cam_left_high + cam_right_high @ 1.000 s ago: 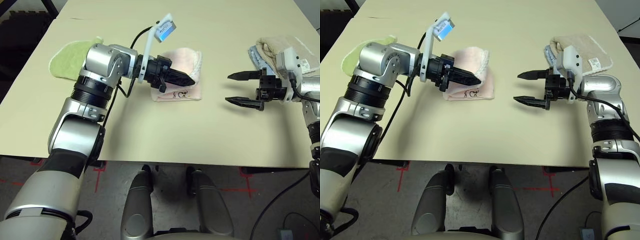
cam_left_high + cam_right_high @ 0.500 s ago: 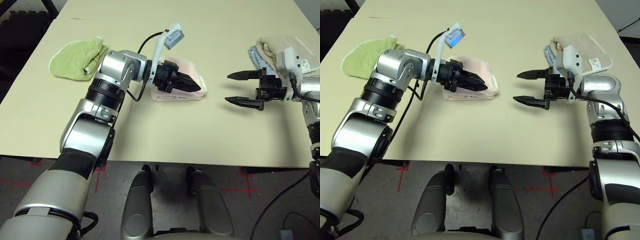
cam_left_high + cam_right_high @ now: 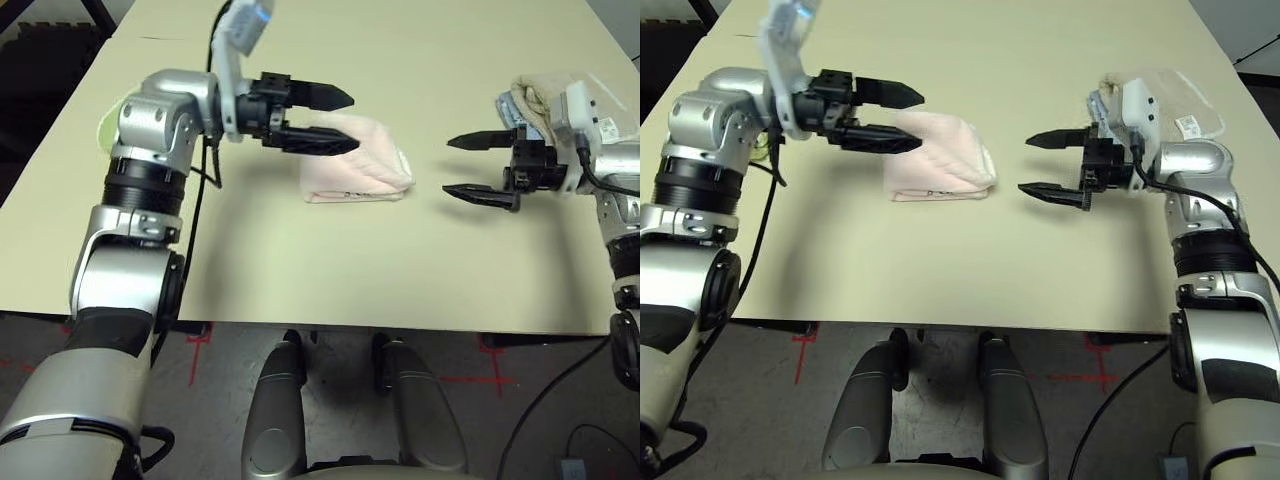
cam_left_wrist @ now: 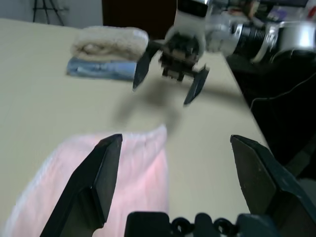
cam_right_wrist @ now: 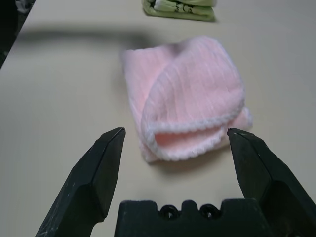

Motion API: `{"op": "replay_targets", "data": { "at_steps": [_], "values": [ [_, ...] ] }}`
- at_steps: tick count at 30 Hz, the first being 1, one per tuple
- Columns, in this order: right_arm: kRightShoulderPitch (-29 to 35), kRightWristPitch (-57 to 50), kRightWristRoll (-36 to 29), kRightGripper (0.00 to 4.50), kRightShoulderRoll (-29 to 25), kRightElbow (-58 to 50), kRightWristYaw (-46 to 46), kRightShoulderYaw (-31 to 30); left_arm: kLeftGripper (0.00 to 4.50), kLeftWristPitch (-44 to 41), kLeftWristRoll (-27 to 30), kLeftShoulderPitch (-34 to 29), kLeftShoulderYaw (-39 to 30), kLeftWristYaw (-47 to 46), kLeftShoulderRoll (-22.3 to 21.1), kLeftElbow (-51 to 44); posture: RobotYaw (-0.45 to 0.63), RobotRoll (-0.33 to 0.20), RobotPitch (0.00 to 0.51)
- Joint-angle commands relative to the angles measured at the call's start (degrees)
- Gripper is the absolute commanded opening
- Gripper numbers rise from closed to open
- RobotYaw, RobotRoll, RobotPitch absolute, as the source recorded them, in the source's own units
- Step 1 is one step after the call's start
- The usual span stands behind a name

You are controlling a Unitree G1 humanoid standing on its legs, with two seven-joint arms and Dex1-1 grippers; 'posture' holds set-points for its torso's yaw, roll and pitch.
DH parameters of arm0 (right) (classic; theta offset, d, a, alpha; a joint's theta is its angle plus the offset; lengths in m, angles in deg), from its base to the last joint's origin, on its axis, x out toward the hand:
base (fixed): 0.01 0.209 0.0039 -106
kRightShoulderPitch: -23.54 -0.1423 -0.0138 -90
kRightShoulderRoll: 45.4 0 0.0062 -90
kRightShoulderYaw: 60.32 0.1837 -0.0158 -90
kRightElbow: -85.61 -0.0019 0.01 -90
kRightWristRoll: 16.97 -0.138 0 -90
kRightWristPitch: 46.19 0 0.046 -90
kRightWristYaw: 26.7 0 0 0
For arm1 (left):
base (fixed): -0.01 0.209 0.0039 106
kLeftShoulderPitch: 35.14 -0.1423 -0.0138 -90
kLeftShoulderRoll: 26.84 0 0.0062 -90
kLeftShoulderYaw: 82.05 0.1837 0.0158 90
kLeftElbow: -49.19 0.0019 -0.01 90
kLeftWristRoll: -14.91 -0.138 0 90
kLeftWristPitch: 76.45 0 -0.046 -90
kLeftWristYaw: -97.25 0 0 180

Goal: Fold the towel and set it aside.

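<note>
Hovering with both pincers spread wide, left pincer (image 3: 320,120) over the folded towel (image 3: 358,165); next, set it aside.

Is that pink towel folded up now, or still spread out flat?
Folded. The towel lies on the table as a compact bundle, one scalloped-edged layer doubled over another. Neither set of jaws touches it.

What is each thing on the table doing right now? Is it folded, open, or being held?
Pink towel: folded, lying on the table, not held.
Left tool: open, empty, above the towel's edge.
Right tool: open, empty, beside the towel.
Green cloth: folded, lying on the table.
Beige towel: folded, stacked on the blue towel.
</note>
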Motion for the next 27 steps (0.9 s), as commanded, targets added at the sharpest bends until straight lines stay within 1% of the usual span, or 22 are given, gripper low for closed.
{"op": "replay_targets", "data": {
  "at_steps": [1,3,4,5,6,9,11,12,14,16,17,23,25,27],
  "values": [
    [-0.2,0.7,0.0,3.85,0.0,1.3,0.8,-0.1,4.5,3.8,-1.3,-0.3,-1.5,-1.3,-0.5,2.3,0.02,0.0,0.257],
    [-0.9,0.7,0.1,3.15,0.2,2.3,1.0,-0.2,4.5,7.4,-2.1,0.1,-2.1,-1.6,-0.4,6.2,0.02,0.0,0.258],
    [-1.2,0.7,0.2,2.88,0.3,2.7,1.1,-0.3,4.5,8.2,-2.1,0.6,-2.9,-2.2,-0.1,8.0,0.02,0.0,0.258],
    [-1.5,0.7,0.2,2.45,0.3,2.9,1.2,-0.3,4.5,8.8,-2.0,1.1,-3.4,-2.6,0.2,9.3,0.02,0.0,0.258],
    [-1.6,0.6,0.2,2.13,0.4,3.0,1.2,-0.3,4.5,9.6,-2.0,1.5,-3.6,-2.3,0.5,10.4,0.01,0.0,0.259],
    [-1.8,0.3,0.2,1.01,0.7,2.9,1.3,-0.4,4.5,14.1,-2.3,2.1,-4.1,-0.7,1.4,13.6,0.0,0.0,0.26],
    [-1.7,-0.2,0.0,0.27,1.1,2.4,1.1,-0.5,4.5,19.8,-3.8,2.0,-3.5,0.5,1.8,15.7,-0.02,0.0,0.261],
    [-1.6,-0.5,0.0,0.04,1.3,2.1,0.9,-0.5,4.5,21.9,-4.5,2.0,-3.3,0.9,2.0,16.9,-0.02,0.0,0.261],
    [-1.4,-1.0,-0.2,0.04,1.5,1.4,0.9,-0.5,4.5,24.7,-5.6,2.2,-3.0,1.3,2.4,18.7,-0.03,0.0,0.26],
    [-1.2,-1.5,-0.3,0.0,1.8,0.8,0.8,-0.5,4.14,27.1,-6.6,2.3,-2.9,1.9,2.6,20.5,-0.03,0.0,0.26],
    [-1.1,-1.7,-0.3,0.0,1.9,0.4,0.8,-0.5,3.88,28.1,-7.0,2.4,-2.9,2.2,2.7,21.3,-0.03,0.0,0.258],
    [-1.8,-2.9,-0.6,0.0,2.9,-0.2,0.2,-0.3,1.66,31.0,-8.2,2.8,-3.0,4.2,3.3,23.7,-0.03,0.0,0.249],
    [-2.2,-3.5,-0.8,0.0,3.7,-0.2,-0.3,-0.2,0.85,30.9,-8.5,3.3,-2.9,4.3,3.6,24.2,-0.02,0.0,0.247],
    [-2.9,-4.0,-1.0,0.0,5.1,-0.1,-1.1,-0.2,0.13,30.1,-8.7,4.0,-3.0,3.8,4.3,24.7,-0.02,0.0,0.246]
  ]
}}
